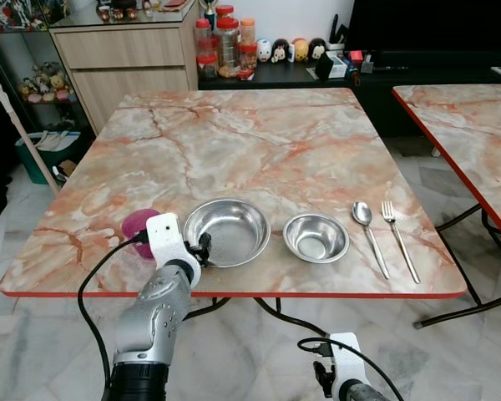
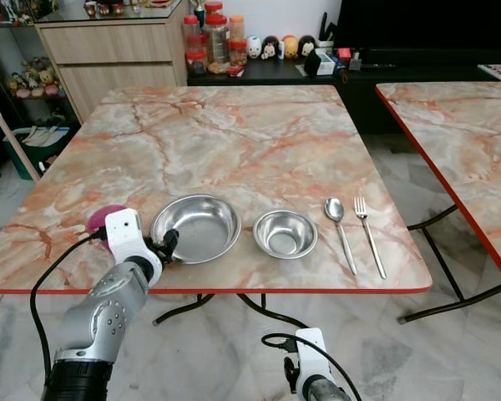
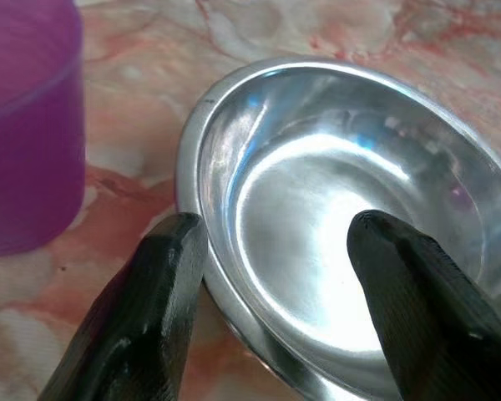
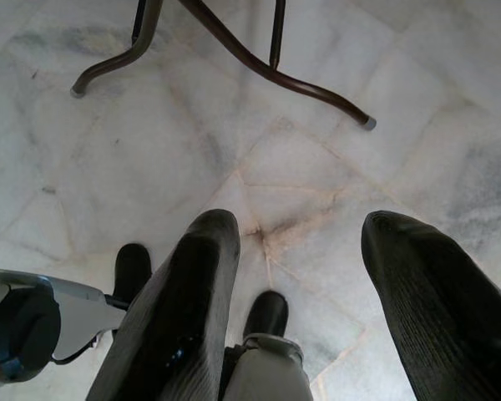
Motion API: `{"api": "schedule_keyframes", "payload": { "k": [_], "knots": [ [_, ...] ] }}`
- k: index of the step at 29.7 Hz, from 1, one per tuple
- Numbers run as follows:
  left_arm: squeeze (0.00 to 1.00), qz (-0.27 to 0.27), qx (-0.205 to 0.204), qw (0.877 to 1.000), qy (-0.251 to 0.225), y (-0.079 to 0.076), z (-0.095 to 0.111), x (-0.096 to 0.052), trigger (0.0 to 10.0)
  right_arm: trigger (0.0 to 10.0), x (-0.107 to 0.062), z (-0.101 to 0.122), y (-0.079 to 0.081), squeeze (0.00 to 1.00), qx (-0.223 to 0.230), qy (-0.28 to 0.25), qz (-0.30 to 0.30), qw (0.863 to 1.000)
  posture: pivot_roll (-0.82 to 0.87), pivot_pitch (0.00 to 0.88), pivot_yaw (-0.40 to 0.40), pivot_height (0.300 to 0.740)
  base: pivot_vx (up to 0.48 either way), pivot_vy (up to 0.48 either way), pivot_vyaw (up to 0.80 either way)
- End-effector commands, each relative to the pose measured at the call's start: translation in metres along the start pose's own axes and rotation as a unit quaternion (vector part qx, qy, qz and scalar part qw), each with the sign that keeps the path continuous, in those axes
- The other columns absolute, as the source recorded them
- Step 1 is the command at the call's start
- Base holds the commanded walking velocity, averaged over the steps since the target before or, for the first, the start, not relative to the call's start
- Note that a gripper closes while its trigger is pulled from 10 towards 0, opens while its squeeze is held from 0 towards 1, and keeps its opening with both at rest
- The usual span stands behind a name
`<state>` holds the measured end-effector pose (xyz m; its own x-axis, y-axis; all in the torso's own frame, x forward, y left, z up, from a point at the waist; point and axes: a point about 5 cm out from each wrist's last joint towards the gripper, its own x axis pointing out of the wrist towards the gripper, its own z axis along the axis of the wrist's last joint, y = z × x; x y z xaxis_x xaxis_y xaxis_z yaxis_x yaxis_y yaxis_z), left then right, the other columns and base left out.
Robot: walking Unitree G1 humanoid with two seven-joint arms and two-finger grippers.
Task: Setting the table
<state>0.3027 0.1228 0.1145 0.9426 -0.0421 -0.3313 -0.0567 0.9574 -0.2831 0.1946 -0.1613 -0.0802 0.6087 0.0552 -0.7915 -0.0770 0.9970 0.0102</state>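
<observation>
While the left gripper (image 3: 275, 242) sits at the near-left rim of the large round stainless-steel bowl (image 1: 227, 231), its two black fingers (image 3: 163, 276) are spread apart and straddle that rim, one outside against the worktop and one over the inside; they are not clamped on it. This bowl stands near the front edge of the square marble-patterned worktop with a red edge (image 1: 259, 142), and nothing lies in it. Just beside it, on the robot's left, stands a translucent purple plastic cup (image 3: 25, 125), partly hidden behind the wrist in the head views; what it holds cannot be told. To the right of the large bowl, close but apart, stands a smaller round stainless-steel bowl (image 1: 316, 237), also with nothing in it. Further right lie a metal spoon (image 1: 369, 234) and a metal fork (image 1: 398, 238), side by side with handles toward the front edge. The right gripper (image 4: 288, 284) hangs low over the pale marble floor (image 4: 192, 142) by the table's dark metal legs (image 4: 259, 63), fingers parted and holding nothing.
</observation>
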Motion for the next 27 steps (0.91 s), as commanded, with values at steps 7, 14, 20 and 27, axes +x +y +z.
{"api": "schedule_keyframes", "payload": {
  "k": [7,14,20,27],
  "knots": [
    [0.00,0.001,0.034,0.999,0.018,-0.005,-0.005,0.003,10.0,10.0,0.000,-0.002,0.000,0.00,0.009,0.004,-0.003,1.000,0.03,0.000,0.043,0.732,0.000,0.000,0.00],
    [0.00,0.023,0.024,0.999,0.013,0.001,-0.006,0.002,10.0,10.0,-0.001,-0.002,-0.001,0.00,0.010,0.003,-0.004,1.000,0.03,0.000,0.041,0.732,0.000,0.000,0.00],
    [0.00,0.038,0.009,0.999,-0.004,0.006,0.000,0.002,10.0,10.0,-0.001,-0.003,-0.002,0.00,0.007,0.004,-0.006,1.000,0.04,0.000,0.038,0.732,0.000,0.000,0.00],
    [0.00,0.049,0.000,0.999,-0.018,0.011,0.005,0.000,10.0,10.0,-0.001,-0.002,-0.001,0.00,0.008,0.003,-0.004,1.000,0.04,0.000,0.036,0.732,0.000,0.000,0.00]
  ]
}}
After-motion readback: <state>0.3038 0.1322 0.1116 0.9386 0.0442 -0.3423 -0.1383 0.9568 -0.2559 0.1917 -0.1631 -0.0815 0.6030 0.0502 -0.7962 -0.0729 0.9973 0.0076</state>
